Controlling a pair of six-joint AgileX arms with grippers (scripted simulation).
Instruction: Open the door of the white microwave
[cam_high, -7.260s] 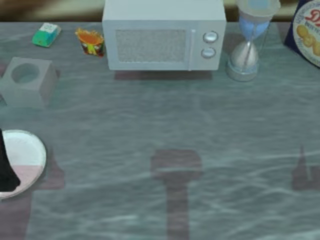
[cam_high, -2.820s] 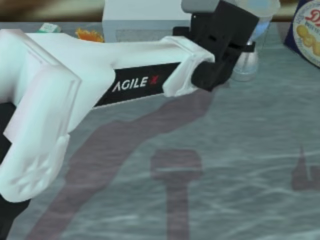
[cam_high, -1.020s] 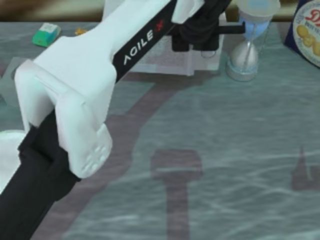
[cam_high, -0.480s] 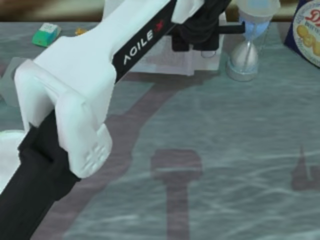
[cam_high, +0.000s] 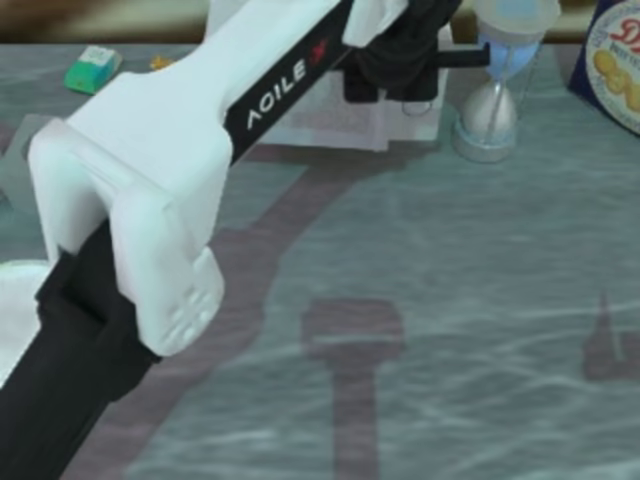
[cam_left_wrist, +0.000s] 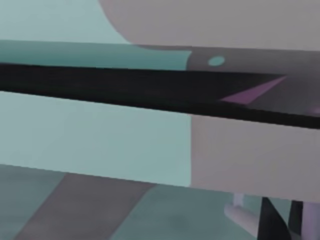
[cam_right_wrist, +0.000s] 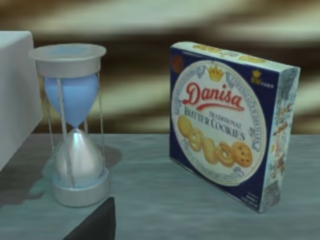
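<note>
The white microwave (cam_high: 400, 125) sits at the table's far edge, mostly covered by my left arm; only a pale strip of its front shows below the arm. The door is hidden, and I cannot tell whether my left gripper (cam_high: 400, 60), at the microwave's front, is open. Up close, the left wrist camera shows pale teal surfaces crossed by a dark bar. An hourglass (cam_high: 492, 100) and a Danisa cookie box (cam_right_wrist: 230, 125) stand right of the microwave on the grey-green marbled table (cam_high: 480, 300).
</note>
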